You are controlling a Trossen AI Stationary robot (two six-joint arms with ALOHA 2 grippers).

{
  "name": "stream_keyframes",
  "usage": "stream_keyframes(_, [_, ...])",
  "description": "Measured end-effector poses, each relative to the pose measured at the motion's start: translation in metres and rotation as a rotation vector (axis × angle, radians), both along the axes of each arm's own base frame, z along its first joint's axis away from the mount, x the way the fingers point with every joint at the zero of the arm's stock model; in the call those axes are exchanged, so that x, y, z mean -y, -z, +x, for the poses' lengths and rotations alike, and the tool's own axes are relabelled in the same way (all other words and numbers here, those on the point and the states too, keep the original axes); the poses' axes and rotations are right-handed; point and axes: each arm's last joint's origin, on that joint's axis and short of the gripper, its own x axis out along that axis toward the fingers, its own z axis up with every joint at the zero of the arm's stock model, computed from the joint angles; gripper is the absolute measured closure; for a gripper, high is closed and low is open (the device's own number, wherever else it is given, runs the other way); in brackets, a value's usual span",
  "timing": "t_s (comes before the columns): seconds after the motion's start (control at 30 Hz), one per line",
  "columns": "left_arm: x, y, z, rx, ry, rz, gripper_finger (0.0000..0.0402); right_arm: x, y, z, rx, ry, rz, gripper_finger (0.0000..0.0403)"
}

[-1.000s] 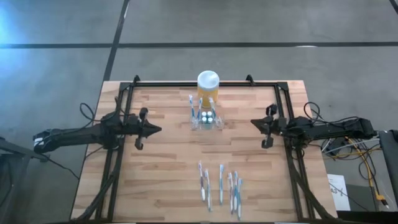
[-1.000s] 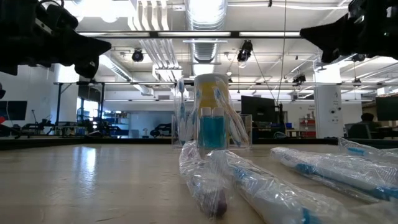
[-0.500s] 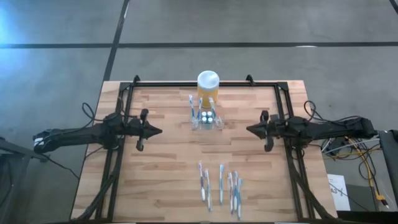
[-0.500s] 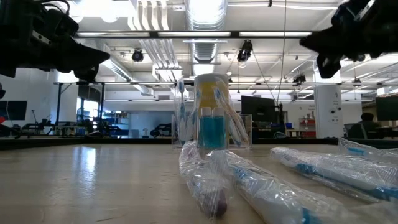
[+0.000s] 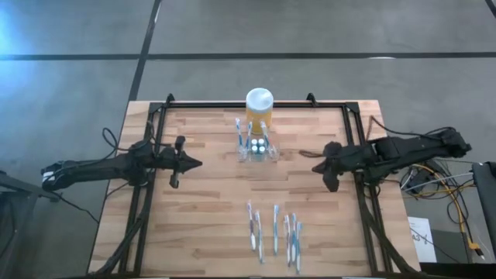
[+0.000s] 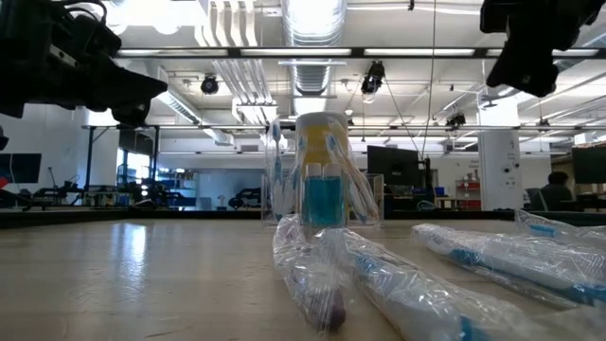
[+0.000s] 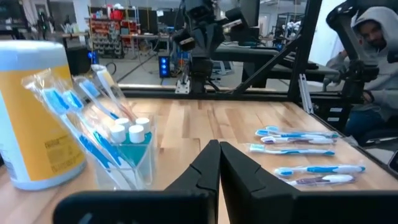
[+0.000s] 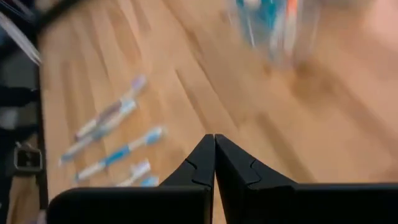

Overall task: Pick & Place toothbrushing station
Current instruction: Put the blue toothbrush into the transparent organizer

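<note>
The toothbrushing station [image 5: 254, 148] is a small clear holder with wrapped toothbrushes standing in it. It stands on its base at the table's far middle, just in front of the yellow jar with a white lid [image 5: 260, 108]. It also shows in the left wrist view [image 7: 127, 155], the low view [image 6: 322, 201] and, blurred, the right wrist view [image 8: 273, 25]. My left gripper [image 5: 198, 163] is shut and empty, left of the holder [image 7: 219, 163]. My right gripper [image 5: 316, 167] is shut and empty, right of the holder [image 8: 214, 155].
Several wrapped toothbrushes [image 5: 275, 231] lie side by side near the table's front edge, and also show in the low view [image 6: 398, 284]. A dark frame [image 5: 155, 116] runs round the table's sides and back. A person in a grey hood [image 7: 373, 37] sits beyond the table.
My right gripper has gone a little toward the table's near edge and turned, so that its arm now slants from the far right. It has stayed shut. The holder, the jar and the loose toothbrushes have not moved.
</note>
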Motion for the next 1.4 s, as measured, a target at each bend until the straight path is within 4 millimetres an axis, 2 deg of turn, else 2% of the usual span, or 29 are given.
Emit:
stream_keyframes(0.2, [0.0, 0.002, 0.0, -0.016, 0.0, -0.02, 0.039, -0.029, 0.005, 0.029, -0.25, -0.056, 0.112, 0.0394])
stream_keyframes(0.63, [0.0, 0.002, 0.0, -0.013, 0.003, 0.014, 0.039, -0.107, 0.031, 0.073, -0.487, -0.039, 0.208, 0.0394])
stream_keyframes(0.8, [0.0, 0.002, 0.0, -0.022, 0.006, -0.001, 0.039, -0.131, 0.041, 0.087, -0.529, 0.068, 0.231, 0.0391])
stream_keyframes(0.93, [0.0, 0.002, 0.0, -0.023, 0.006, -0.026, 0.039, -0.147, 0.045, 0.096, -0.536, 0.145, 0.253, 0.0366])
stream_keyframes(1.17, [0.0, 0.003, 0.0, -0.023, 0.008, -0.028, 0.039, -0.179, 0.06, 0.11, -0.579, 0.179, 0.262, 0.029])
stream_keyframes(1.4, [0.0, 0.003, 0.0, -0.025, 0.009, -0.027, 0.039, -0.188, 0.08, 0.117, -0.634, 0.376, 0.32, 0.0227])
